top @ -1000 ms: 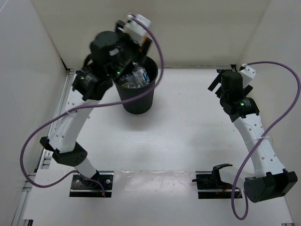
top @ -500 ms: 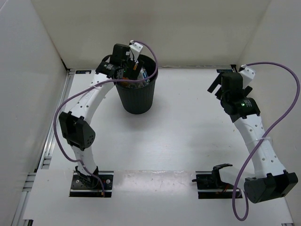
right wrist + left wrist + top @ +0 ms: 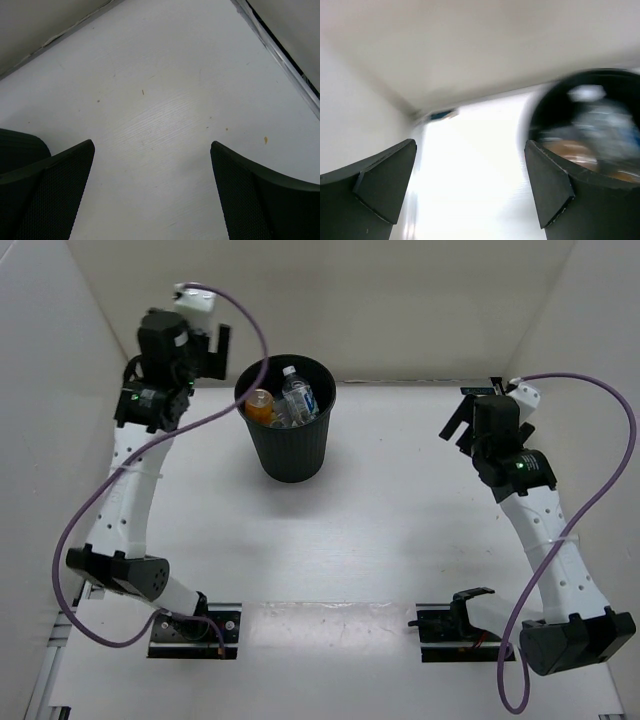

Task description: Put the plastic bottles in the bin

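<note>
The right gripper hangs empty over the matte white table, its 2 mesh-textured black fingers spread wide, likely parked out of the way; beyond, the ribbed, tapering black bin holds the plastic bottles, an orange bottle beside a clear blue-labelled bottle; farthest, the left gripper gapes empty, high beside the rim, seemingly for clearance.
</note>
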Available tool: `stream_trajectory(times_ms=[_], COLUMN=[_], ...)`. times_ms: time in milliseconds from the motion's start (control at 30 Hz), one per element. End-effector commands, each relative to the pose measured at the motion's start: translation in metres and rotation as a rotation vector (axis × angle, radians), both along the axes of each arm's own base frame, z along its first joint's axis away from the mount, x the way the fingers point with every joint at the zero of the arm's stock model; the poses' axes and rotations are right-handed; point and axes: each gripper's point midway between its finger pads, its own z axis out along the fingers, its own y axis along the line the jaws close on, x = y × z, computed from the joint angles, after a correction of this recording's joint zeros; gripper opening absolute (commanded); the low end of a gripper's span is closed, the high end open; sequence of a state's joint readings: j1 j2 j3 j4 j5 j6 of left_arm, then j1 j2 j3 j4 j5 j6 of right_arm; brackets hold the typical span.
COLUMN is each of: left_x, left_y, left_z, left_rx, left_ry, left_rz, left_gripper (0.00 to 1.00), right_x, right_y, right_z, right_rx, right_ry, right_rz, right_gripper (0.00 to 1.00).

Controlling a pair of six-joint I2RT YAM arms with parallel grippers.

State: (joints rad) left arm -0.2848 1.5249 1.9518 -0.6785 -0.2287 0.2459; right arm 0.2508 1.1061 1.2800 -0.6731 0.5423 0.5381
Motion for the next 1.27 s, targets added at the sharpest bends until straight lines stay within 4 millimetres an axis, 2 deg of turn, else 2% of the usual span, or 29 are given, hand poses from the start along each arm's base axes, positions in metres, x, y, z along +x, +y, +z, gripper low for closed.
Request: stream_trajectory(times_ms=[0, 33, 67, 100, 133, 167, 200, 233, 267, 300, 400, 500, 600, 633, 733, 1233], left_x=[-0.005, -0.009, -0.02, -0.024, -0.038, -0.049, -0.056, -0.065, -0.085, -0.095, -0.124, -0.139, -0.147, -0.146, -0.146, -0.152], left_y=[0.091, 0.125, 0.138, 0.142, 0.158, 0.16, 0.152, 0.152, 0.154, 0.156, 0.168, 0.161, 0.154, 0.155, 0.155, 0.167], left_z=[-0.034, -0.064, -0.074, -0.089, -0.131, -0.148, -0.171, -0.196, -0.239, -0.258, -0.299, -0.313, -0.312, -0.303, -0.298, -0.301], left_rx=[-0.005, -0.025, -0.043, -0.071, -0.079, -0.095, -0.129, -0.129, -0.141, -0.153, -0.216, -0.314, -0.333, -0.329, -0.318, -0.385], left_ry=[0.08, 0.143, 0.166, 0.2, 0.315, 0.361, 0.426, 0.497, 0.609, 0.657, 0.755, 0.784, 0.771, 0.735, 0.715, 0.711], left_rz=[0.277, 0.369, 0.393, 0.371, 0.398, 0.387, 0.331, 0.321, 0.336, 0.351, 0.458, 0.42, 0.385, 0.382, 0.376, 0.419], left_gripper=[1.0, 1.0, 1.0, 1.0, 1.0, 1.0, 1.0, 1.0, 1.0, 1.0, 1.0, 1.0, 1.0, 1.0, 1.0, 1.0], right_x=[0.008, 0.009, 0.008, 0.008, 0.007, 0.009, 0.008, 0.01, 0.011, 0.012, 0.014, 0.017, 0.024, 0.024, 0.024, 0.018], right_y=[0.015, 0.021, 0.025, 0.027, 0.031, 0.03, 0.032, 0.032, 0.031, 0.031, 0.036, 0.044, 0.046, 0.046, 0.043, 0.038], right_z=[-0.002, -0.01, -0.026, -0.029, -0.037, -0.048, -0.054, -0.057, -0.067, -0.07, -0.078, -0.083, -0.079, -0.075, -0.079, -0.073], right_rx=[-0.015, -0.013, -0.01, -0.013, -0.003, -0.002, -0.006, -0.007, -0.003, -0.004, 0.027, 0.055, 0.071, 0.072, 0.073, 0.059], right_ry=[0.035, 0.068, 0.132, 0.157, 0.188, 0.228, 0.255, 0.266, 0.296, 0.305, 0.326, 0.343, 0.334, 0.329, 0.343, 0.328], right_rz=[0.125, 0.159, 0.179, 0.198, 0.218, 0.216, 0.229, 0.229, 0.226, 0.226, 0.226, 0.245, 0.233, 0.234, 0.207, 0.19], right_gripper=[1.0, 1.0, 1.0, 1.0, 1.0, 1.0, 1.0, 1.0, 1.0, 1.0, 1.0, 1.0, 1.0, 1.0, 1.0, 1.0])
